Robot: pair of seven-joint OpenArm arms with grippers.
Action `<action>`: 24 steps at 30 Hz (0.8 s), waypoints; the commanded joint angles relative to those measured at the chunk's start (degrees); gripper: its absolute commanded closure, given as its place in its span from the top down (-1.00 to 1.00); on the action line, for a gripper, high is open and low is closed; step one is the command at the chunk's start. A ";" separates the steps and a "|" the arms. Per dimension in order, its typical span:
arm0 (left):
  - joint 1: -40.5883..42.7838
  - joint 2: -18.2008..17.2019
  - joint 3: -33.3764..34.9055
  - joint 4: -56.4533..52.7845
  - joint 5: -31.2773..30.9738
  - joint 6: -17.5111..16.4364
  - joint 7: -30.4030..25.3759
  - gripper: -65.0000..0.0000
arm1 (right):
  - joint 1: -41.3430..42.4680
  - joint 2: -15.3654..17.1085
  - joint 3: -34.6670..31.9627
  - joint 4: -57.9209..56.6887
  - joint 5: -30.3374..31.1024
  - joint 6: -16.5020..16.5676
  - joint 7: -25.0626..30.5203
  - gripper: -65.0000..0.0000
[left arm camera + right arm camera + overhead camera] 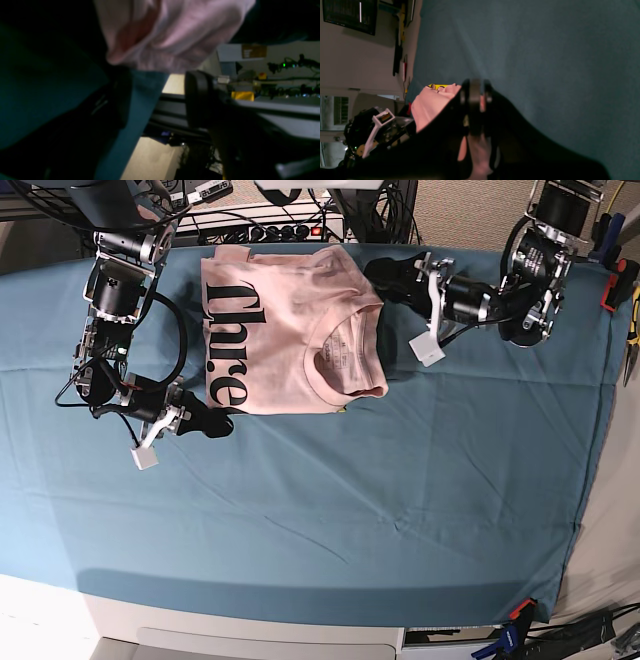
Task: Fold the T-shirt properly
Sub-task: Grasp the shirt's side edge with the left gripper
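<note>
The pale pink T-shirt (pixel 290 330) lies partly folded at the back middle of the teal cloth, black lettering up and the collar (pixel 345 355) toward its right side. My right gripper (pixel 222 423) is at the shirt's near left corner, shut on the fabric. The right wrist view shows pink cloth (pixel 430 105) pinched between its closed fingers (pixel 475 100). My left gripper (pixel 378 283) stands open at the shirt's far right edge. In the left wrist view its wide-apart fingers (pixel 197 100) sit just below a bulge of pink fabric (pixel 175 37), nothing held.
The teal table cloth (pixel 400 500) covers the whole table. A power strip and cables (pixel 280 225) run along the back edge. Clamps (pixel 612 285) hold the cloth at the right edge, another (pixel 520 612) at the front corner. White tags (pixel 428 348) hang from both arms.
</note>
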 commanded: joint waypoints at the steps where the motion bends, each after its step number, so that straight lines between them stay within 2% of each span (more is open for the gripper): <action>1: -0.46 -0.11 -0.22 0.72 -0.92 -0.39 -0.44 0.03 | 1.55 0.79 0.11 0.81 1.79 0.10 0.77 -1.00; 5: -0.48 1.25 0.76 1.07 1.60 -0.70 -1.31 0.14 | 1.55 0.79 0.11 0.81 1.79 0.10 0.77 -1.00; 9: -0.50 3.32 4.85 1.92 5.09 0.83 -3.08 0.15 | 1.55 0.79 0.11 0.81 1.79 0.10 0.77 -1.00; 16: -0.61 7.74 10.10 1.99 7.28 0.83 -3.37 0.15 | 1.55 0.79 0.11 0.81 1.77 0.10 0.77 -1.00; 24: -0.79 8.09 10.25 2.01 8.04 1.05 -3.63 0.15 | 1.55 0.79 0.11 0.81 1.81 0.10 0.77 -1.00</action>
